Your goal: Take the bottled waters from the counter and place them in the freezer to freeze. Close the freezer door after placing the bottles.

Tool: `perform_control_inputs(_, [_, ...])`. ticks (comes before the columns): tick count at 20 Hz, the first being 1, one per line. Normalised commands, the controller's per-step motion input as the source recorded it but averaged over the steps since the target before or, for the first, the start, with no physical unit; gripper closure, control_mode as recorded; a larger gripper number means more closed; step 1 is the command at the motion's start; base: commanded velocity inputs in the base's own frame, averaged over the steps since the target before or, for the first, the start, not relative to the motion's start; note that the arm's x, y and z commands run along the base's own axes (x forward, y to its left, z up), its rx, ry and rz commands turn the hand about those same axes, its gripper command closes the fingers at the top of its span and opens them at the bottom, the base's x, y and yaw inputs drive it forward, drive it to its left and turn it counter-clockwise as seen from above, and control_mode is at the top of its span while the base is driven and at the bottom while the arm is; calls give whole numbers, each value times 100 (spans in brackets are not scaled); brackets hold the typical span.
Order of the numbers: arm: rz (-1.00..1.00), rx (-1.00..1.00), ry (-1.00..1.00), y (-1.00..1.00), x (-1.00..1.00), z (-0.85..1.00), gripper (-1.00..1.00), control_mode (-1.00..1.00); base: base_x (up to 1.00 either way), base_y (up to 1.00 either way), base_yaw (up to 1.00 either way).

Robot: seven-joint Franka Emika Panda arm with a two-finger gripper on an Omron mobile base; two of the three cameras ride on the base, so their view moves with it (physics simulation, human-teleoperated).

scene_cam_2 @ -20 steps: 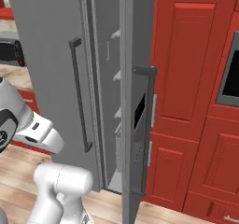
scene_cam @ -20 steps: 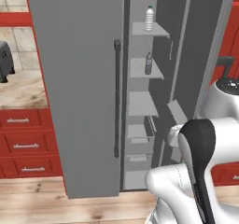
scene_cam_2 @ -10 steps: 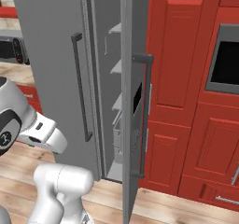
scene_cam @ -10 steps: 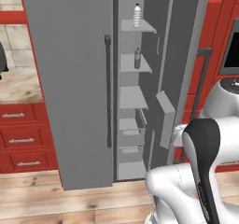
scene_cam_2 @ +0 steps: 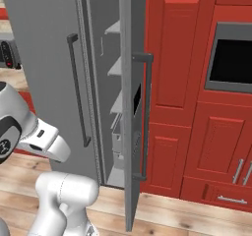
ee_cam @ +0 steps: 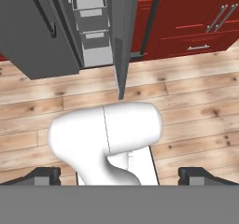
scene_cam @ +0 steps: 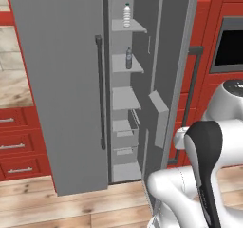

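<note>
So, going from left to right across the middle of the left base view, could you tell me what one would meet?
Red drawer fronts → closed grey door → its dark bar handle → freezer shelves holding two bottled waters → the open freezer door → built-in oven.

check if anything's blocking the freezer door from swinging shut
Nothing visible does. Both bottled waters stand well back on their shelves, and the freezer door has only bare wooden floor beside it. The open hand hangs low, empty.
</note>
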Motion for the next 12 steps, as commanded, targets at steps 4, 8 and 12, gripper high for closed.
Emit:
perform_control_inputs(4, [0, 0, 0, 0, 0, 0, -100, 100, 0, -28, 7])
perform_control_inputs(8, [0, 0, 0, 0, 0, 0, -100, 100, 0, -34, 6])
perform_control_inputs(12, [0, 0, 0, 0, 0, 0, -100, 100, 3, -51, 2])
